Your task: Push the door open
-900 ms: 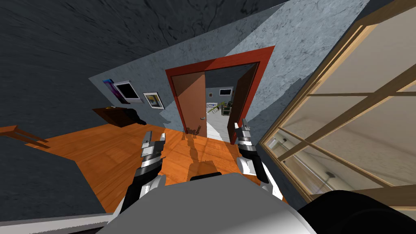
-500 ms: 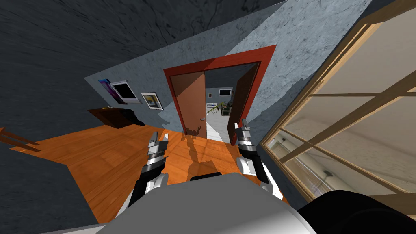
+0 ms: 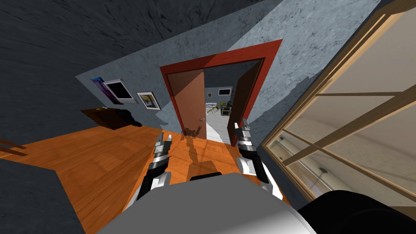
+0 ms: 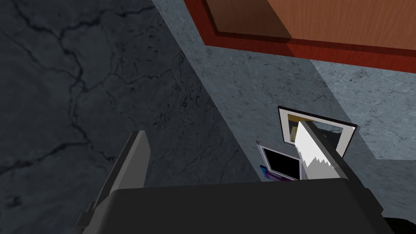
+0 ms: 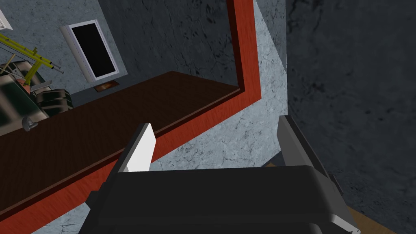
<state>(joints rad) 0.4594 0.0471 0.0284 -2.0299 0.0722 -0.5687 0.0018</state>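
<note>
Right pincer spread, door seemingly just beyond

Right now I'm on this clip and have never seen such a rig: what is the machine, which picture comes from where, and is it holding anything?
It is a two-armed robot in a simulated house. The wide picture comes from a camera on its head, looking down at an orange wooden floor and a red door frame. The left door leaf looks nearly shut; the right door leaf stands swung open. The other two pictures come from a camera on each wrist, looking along that hand's two thin fingers. The left hand and right hand are both open and empty, short of the door.
</note>
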